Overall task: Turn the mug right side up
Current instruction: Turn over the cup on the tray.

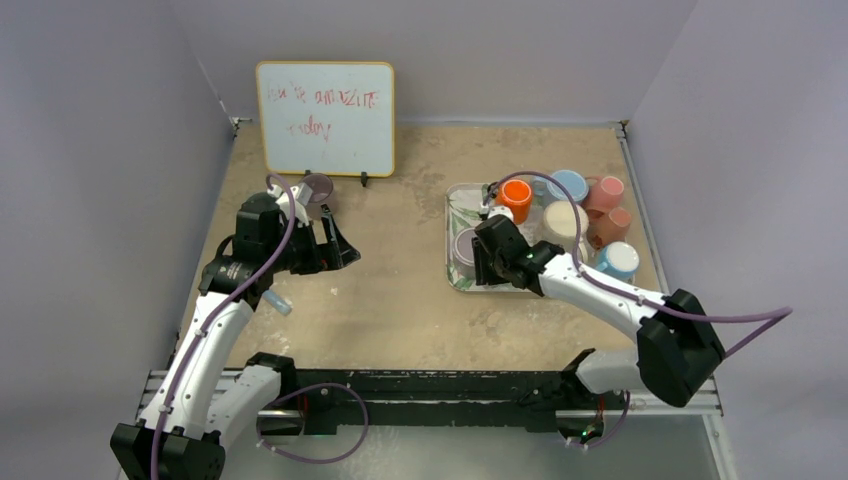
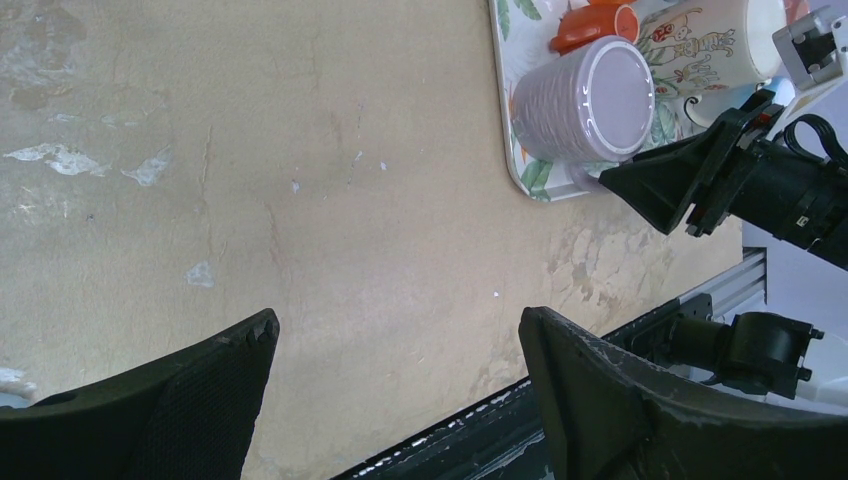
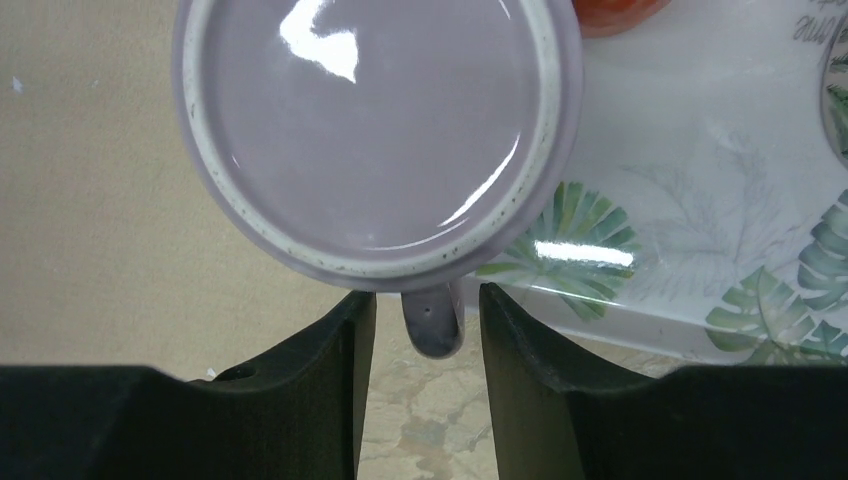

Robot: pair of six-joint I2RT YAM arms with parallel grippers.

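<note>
Grey walls close round a tan, scuffed worktop (image 1: pixel 400 290), with a whiteboard (image 1: pixel 325 118) propped at the back left. Just in front of the board the left pincer (image 2: pixel 397 330) hangs over bare worktop, spread wide and holding nothing. It looks to have no part in this step.

To the right, a leaf-patterned tray (image 3: pixel 690 250) carries a cluster of cups. The mug (image 3: pixel 380 130) to be turned is the lilac one at the tray's near left corner, standing upside down with its glazed base facing up. Its handle (image 3: pixel 432 325) pokes out over the tray's edge.

The right pincer (image 3: pixel 425 300) is lowered to that handle, one finger on each side, parted only a little wider than the handle itself. A thin gap shows on each side, so it appears not yet clamped and holds nothing.

My reading is that the grasp is being lined up. Next comes closing firmly on the handle, then lifting clear of the tray and the neighbouring orange cup (image 1: pixel 516 195) before rolling the wrist half a turn. A loose grip could let the mug swing or slip.
</note>
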